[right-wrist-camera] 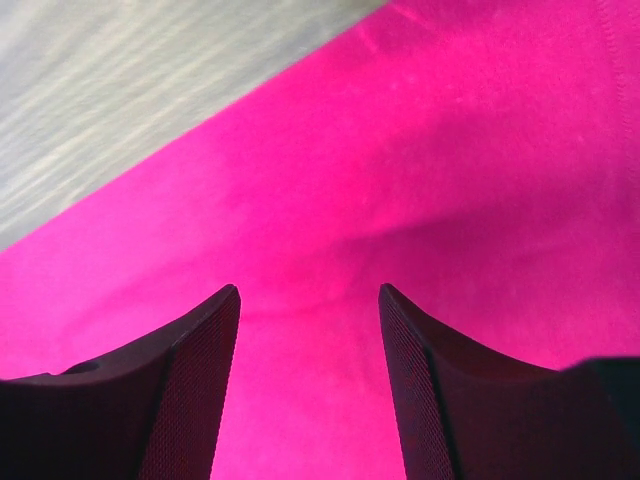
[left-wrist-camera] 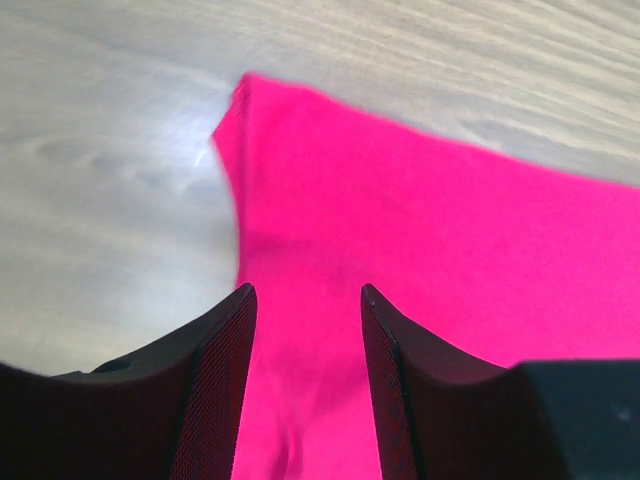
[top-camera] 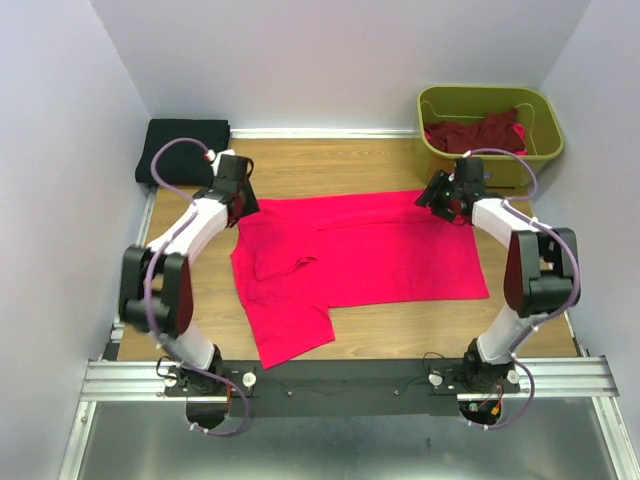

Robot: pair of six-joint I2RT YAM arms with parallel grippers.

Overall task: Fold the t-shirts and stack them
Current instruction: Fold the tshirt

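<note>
My left pincer (left-wrist-camera: 305,290) is spread open above the pink-red t-shirt (top-camera: 370,250), its fingers apart with cloth showing between them. Whether the tips touch the fabric I cannot tell. The shirt's corner pokes toward 11 o'clock, with bare worktop (top-camera: 330,165) from 9 to 12. My right pincer (right-wrist-camera: 308,290) is parted the same way over the shirt's far right part. There the cloth edge runs on a slant, with wood showing only from 9 to 12 o'clock. From above, the shirt lies spread across the worktop's middle, one flap reaching toward 7 o'clock. A folded black t-shirt (top-camera: 185,145) sits at 10 o'clock. The olive tub (top-camera: 545,115) of maroon t-shirts (top-camera: 480,132) stands at 1 o'clock, just beyond my right wrist. Bare wood runs along the shirt's far and near edges.
</note>
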